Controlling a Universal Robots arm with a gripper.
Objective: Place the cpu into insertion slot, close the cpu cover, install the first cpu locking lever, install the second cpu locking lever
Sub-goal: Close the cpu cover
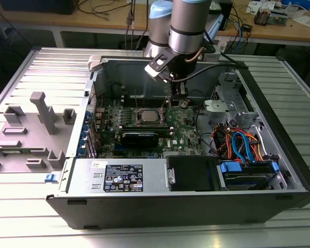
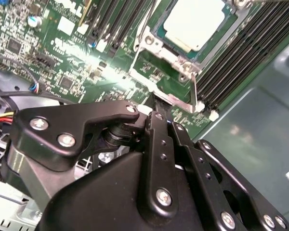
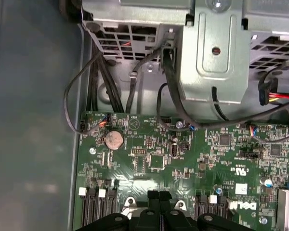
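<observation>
The cpu (image 2: 193, 23), a square chip with a dull silver top, lies flat in the insertion slot (image 1: 146, 116) on the green motherboard (image 1: 186, 132); it hides the contact field. The cpu cover (image 2: 182, 63) lies down around it as a thin silver frame. A thin silver lever (image 2: 194, 91) runs along the socket's edge. My gripper (image 2: 155, 115) hangs just above the board at that edge, on the exterior view's right of the socket. Its black fingertips (image 3: 153, 195) are pressed together with nothing seen between them.
Long black memory slots (image 2: 241, 53) flank the socket. A black card (image 1: 139, 137) lies in front of it. Orange and blue cables (image 1: 240, 144) and a drive cage (image 3: 212, 53) fill the case's right. A grey fixture (image 1: 41, 119) sits outside on the left.
</observation>
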